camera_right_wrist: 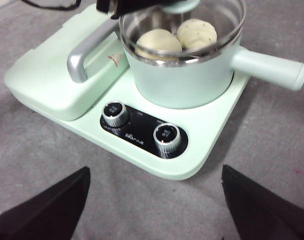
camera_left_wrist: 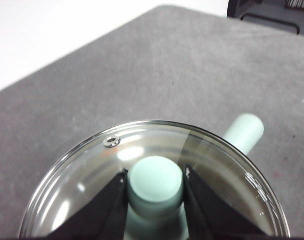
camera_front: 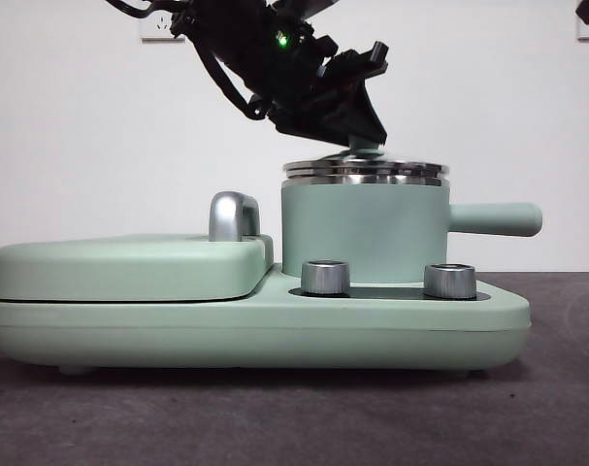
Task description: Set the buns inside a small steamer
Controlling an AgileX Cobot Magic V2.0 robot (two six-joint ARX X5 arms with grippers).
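Right wrist view | small steamer (camera_right_wrist: 182, 80): both buns (camera_right_wrist: 177, 37) inside | lid (camera_right_wrist: 227, 20) on

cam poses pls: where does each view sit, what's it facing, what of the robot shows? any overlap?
Front: table height, looking level at the steamer; the left gripper comes from above onto the lid.
Left wrist: above the lid, looking down; own jaws flank the knob.
Right wrist: held back, looking down at the cooker base and both buns; own right gripper open.
Shared: steamer and lid.
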